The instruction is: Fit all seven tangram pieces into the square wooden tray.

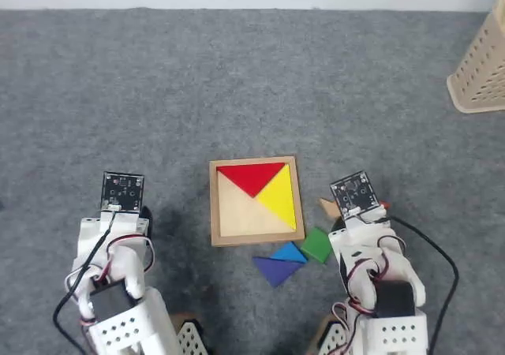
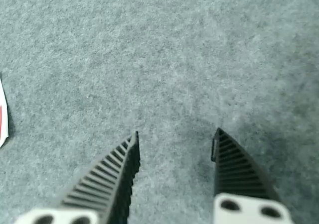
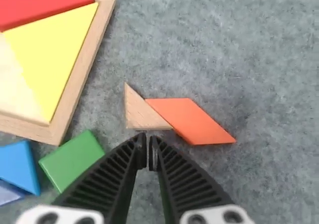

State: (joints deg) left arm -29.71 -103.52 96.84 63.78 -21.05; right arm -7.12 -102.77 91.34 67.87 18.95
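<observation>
Across the grey-carpeted bench (image 1: 237, 79) we see two triangles (image 1: 251, 176) seated in the tray (image 1: 214, 205) and five pieces (image 1: 317, 244) loose beside it — the wooden triangle (image 3: 139, 113) looks next, so the right jaws, shut and empty just short of it, must open; left jaws gape wide.

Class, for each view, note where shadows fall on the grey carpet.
High view: faint shadow edging the wooden tray. Left wrist view: dark patch on the carpet beside the left gripper. Right wrist view: thin shadow under the orange parallelogram.
</observation>
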